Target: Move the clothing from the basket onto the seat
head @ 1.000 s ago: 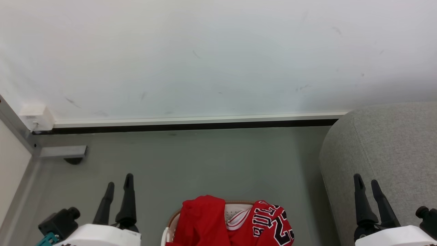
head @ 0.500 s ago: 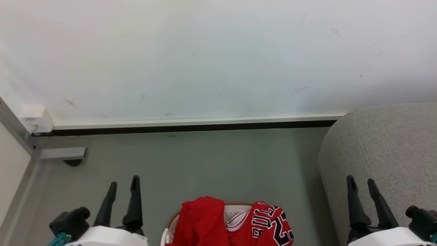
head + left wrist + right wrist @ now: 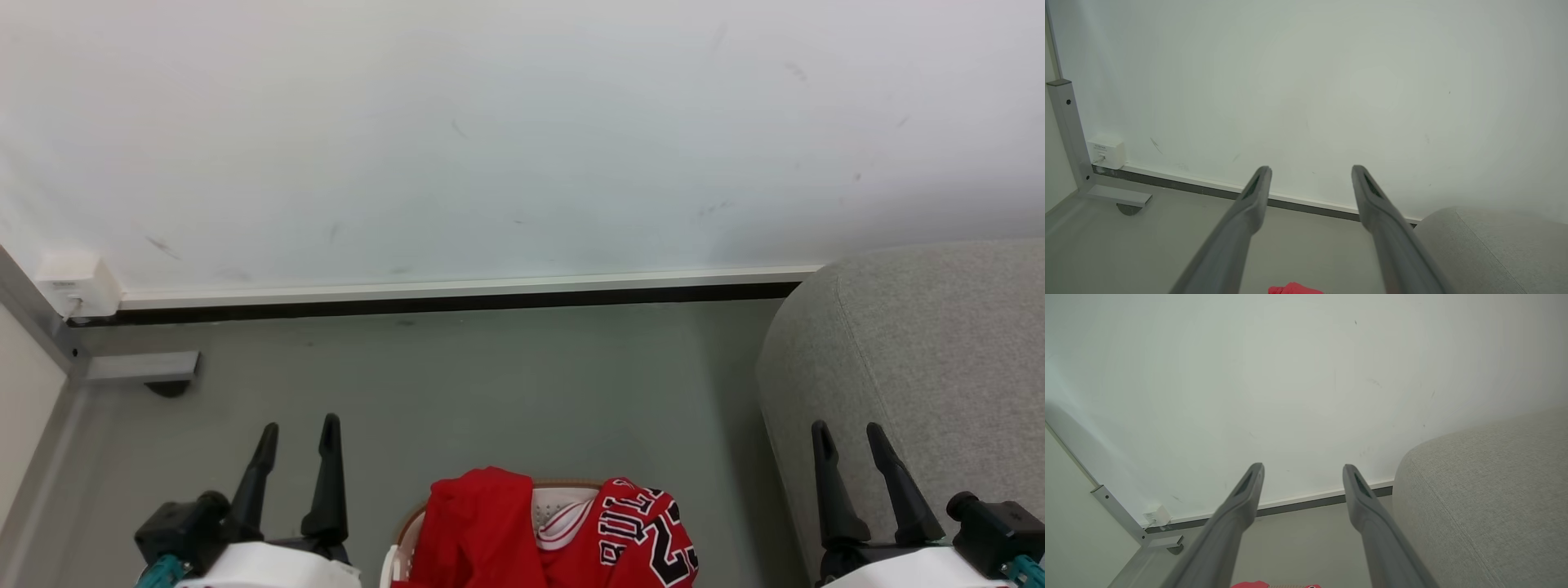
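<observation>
Red clothing [image 3: 482, 531] is piled in the cream basket [image 3: 412, 527] at the bottom centre of the head view; the jersey with black-and-white lettering [image 3: 645, 535] lies on its right side, white trim between them. A red tip of clothing [image 3: 1290, 289] peeks in at the bottom of the left wrist view. The grey seat [image 3: 922, 359] fills the right side. My left gripper [image 3: 298, 433] hovers left of the basket, open and empty. Over the seat's front corner my right gripper [image 3: 847, 434] is open and empty too.
A white wall with a dark baseboard [image 3: 457, 300] runs across ahead. A grey metal frame foot [image 3: 143, 367] and a white wall socket [image 3: 77, 284] sit in the left corner. Grey floor [image 3: 490, 392] lies between basket and wall.
Both grippers have drifted inward toward the basket, the left to the right and the right to the left. The camera has shifted slightly; the clothing lies as before.
</observation>
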Robot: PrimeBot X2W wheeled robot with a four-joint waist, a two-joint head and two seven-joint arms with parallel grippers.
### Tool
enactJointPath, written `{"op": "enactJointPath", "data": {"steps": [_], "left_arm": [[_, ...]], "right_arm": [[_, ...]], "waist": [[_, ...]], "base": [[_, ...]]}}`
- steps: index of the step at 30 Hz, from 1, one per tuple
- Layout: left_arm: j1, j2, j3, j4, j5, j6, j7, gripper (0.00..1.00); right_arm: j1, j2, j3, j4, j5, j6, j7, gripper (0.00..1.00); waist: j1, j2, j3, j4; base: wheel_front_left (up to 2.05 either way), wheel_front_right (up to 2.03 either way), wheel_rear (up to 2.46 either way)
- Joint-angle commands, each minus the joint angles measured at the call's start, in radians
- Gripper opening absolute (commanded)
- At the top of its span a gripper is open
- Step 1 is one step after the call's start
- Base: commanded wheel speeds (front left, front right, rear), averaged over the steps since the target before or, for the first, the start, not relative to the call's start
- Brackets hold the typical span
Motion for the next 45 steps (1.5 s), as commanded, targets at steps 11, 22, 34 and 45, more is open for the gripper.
{"op": "enactJointPath", "data": {"steps": [11,22,34,45], "left_arm": [[0.006,0.010,-0.007,-0.017,0.124,0.005,-0.032,1.00],[0.008,0.008,-0.012,-0.012,0.213,0.004,-0.053,1.00],[0.012,0.004,-0.017,-0.016,0.299,0.006,-0.074,1.00],[0.013,0.001,-0.015,-0.013,0.323,0.000,-0.079,1.00]], "right_arm": [[-0.013,0.001,0.017,-0.007,-0.103,-0.002,-0.030,1.00],[-0.013,0.002,0.026,-0.017,-0.173,-0.002,-0.053,1.00],[-0.016,0.001,0.043,-0.022,-0.245,-0.002,-0.073,1.00],[-0.019,0.001,0.048,-0.023,-0.264,-0.002,-0.079,1.00]], "waist": [[0.0000,0.0000,0.001,-0.005],[0.0000,0.0000,0.003,-0.005],[0.0000,0.0000,0.002,-0.008],[0.0000,0.0000,0.002,-0.011]], "base": [[0.00,0.00,0.00],[0.00,0.00,0.00],[0.00,0.00,0.00],[0.00,0.00,0.00]]}}
